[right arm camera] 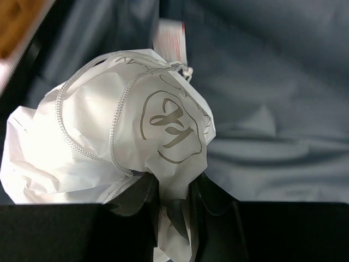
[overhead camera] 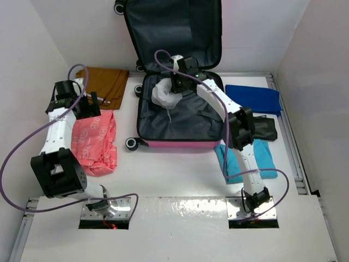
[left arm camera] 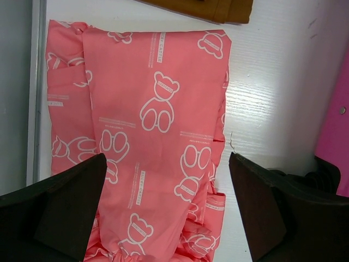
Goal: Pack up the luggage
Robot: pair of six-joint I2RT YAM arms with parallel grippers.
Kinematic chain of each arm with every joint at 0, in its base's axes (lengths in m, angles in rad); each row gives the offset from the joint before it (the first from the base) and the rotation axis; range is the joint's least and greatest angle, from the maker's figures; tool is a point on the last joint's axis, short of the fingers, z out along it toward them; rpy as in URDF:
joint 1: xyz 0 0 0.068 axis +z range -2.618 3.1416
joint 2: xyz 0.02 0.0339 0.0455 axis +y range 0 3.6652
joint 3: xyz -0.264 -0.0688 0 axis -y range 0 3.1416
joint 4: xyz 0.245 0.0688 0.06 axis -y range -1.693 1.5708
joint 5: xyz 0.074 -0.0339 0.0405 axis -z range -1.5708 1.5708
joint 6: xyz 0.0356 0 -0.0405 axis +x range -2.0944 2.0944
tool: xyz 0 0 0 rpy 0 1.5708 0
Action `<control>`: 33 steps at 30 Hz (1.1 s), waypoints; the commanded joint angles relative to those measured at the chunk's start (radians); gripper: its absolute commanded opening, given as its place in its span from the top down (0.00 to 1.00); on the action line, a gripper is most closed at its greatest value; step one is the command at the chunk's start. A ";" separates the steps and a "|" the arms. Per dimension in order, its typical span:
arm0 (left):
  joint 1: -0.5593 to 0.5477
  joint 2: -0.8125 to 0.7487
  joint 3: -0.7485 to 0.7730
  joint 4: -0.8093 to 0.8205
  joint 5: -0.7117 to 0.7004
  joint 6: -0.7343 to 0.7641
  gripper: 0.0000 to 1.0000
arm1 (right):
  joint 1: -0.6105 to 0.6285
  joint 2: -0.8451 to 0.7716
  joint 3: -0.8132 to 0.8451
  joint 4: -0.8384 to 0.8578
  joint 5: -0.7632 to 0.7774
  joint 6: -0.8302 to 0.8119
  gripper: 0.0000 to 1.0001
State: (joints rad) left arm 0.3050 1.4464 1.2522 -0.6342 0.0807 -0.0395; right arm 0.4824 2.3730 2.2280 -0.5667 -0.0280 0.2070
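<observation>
The luggage [overhead camera: 185, 123] lies open on the tabletop [overhead camera: 180, 174], its lid propped upright against the back wall and its grey-lined lower half flat. The right tool [right arm camera: 174, 204] reaches into that lower half at its back left corner. Its fingers are clamped on a fold of a white drawstring bag [right arm camera: 125, 136], which bunches up just ahead of the fingers with its cord looped over the top and a round grey logo facing the wrist camera. Grey lining lies above and to the right of the bag in this tool's view.

The left tool [left arm camera: 166, 161] is spread wide with nothing between its fingers. It hangs over a pink cloth [left arm camera: 158, 109] printed with white bears, which lies directly below and between the two fingers. The fingers do not touch the cloth. A brown cloth [left arm camera: 212, 8] lies just beyond this tool's fingertips, and the luggage's pink shell is off to its right side.

A blue cloth [overhead camera: 253, 98] and a teal cloth [overhead camera: 262, 158] lie beside the right arm, outside the luggage.
</observation>
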 commanded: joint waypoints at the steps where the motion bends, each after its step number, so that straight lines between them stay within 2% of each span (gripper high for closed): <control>1: 0.017 0.023 0.013 0.024 -0.010 -0.022 0.00 | -0.002 -0.003 0.051 0.177 0.005 0.055 1.00; 7: 0.017 0.045 0.032 0.024 -0.010 -0.034 0.00 | 0.004 0.052 0.033 0.266 0.045 0.069 0.95; 12: 0.017 0.054 0.032 0.024 -0.010 -0.034 0.00 | 0.013 0.075 0.035 0.240 0.043 0.049 1.00; 17: 0.017 0.054 0.032 0.024 -0.010 -0.034 0.00 | 0.019 0.063 -0.005 0.232 0.033 0.026 0.99; 19: 0.017 0.054 0.032 0.024 -0.010 -0.034 0.00 | 0.024 0.083 0.010 0.208 0.033 0.020 0.88; 20: 0.017 0.054 0.023 0.024 -0.010 -0.034 0.00 | 0.022 0.086 0.015 0.203 0.031 0.025 0.77; 21: 0.017 0.054 0.023 0.024 -0.010 -0.034 0.00 | 0.021 0.091 0.015 0.200 0.034 0.026 0.55; 24: 0.017 0.054 0.013 0.024 -0.010 -0.043 0.00 | 0.022 0.088 0.012 0.205 0.031 0.043 0.26; 27: 0.017 0.045 0.004 0.024 -0.010 -0.043 0.00 | 0.022 0.066 0.010 0.209 0.034 0.052 0.19; 33: 0.017 0.022 0.004 0.067 -0.019 -0.068 0.00 | 0.001 -0.035 -0.021 0.245 0.033 0.092 0.14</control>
State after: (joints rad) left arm 0.3092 1.5043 1.2522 -0.6209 0.0715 -0.0765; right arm 0.4965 2.4638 2.2116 -0.3668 0.0055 0.2657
